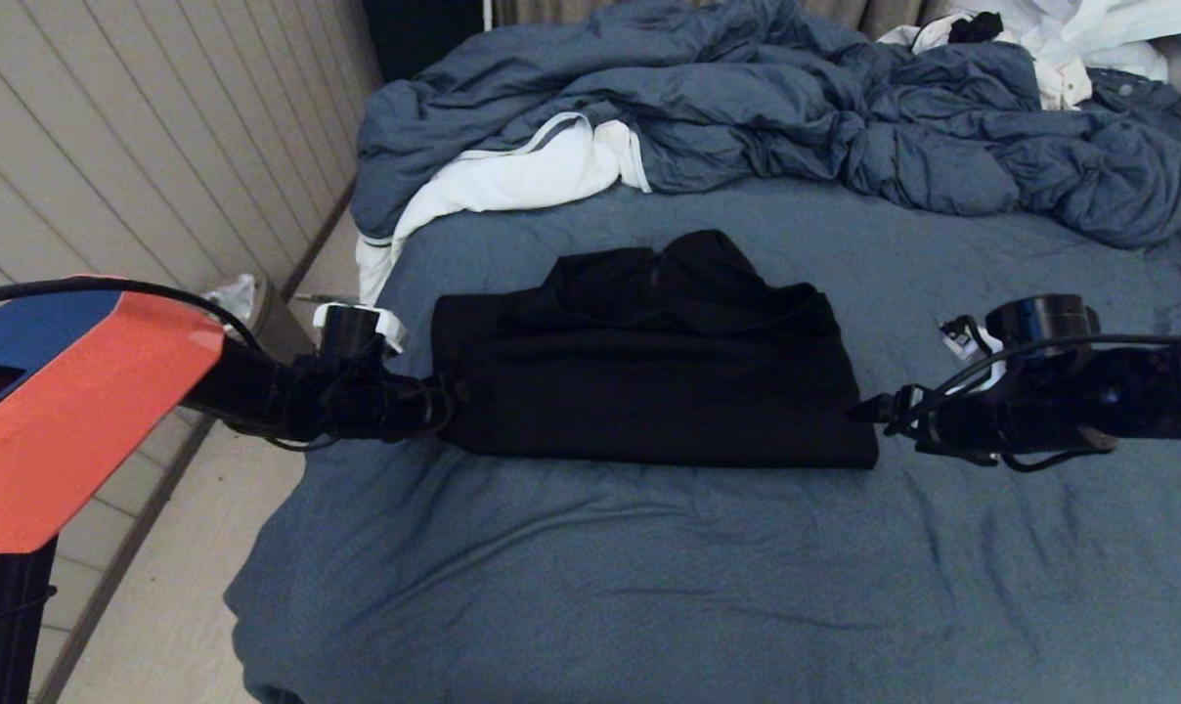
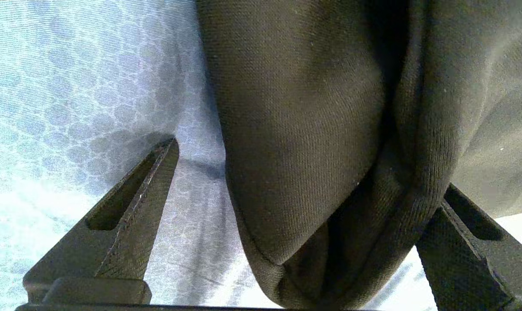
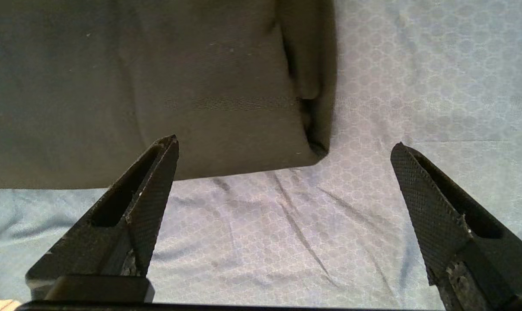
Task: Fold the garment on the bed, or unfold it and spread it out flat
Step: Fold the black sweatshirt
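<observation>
While the garment (image 1: 649,367) is lying folded into a compact rectangle mid-bed (image 1: 590,567), the left gripper (image 1: 441,403) is straddling its left corner, jaws wide, gripping nothing. The right gripper (image 1: 869,411) is hovering open and empty beside the right corner, so either little folding seems left, or unfolding is just starting

We see the right gripper (image 3: 282,147) with its two dark fingers (image 3: 153,181) spread wide above the wrinkled sheet (image 3: 416,86), holding nothing, one fingertip overlapping the edge of the folded garment (image 3: 157,86), whose corner lies between them.
</observation>
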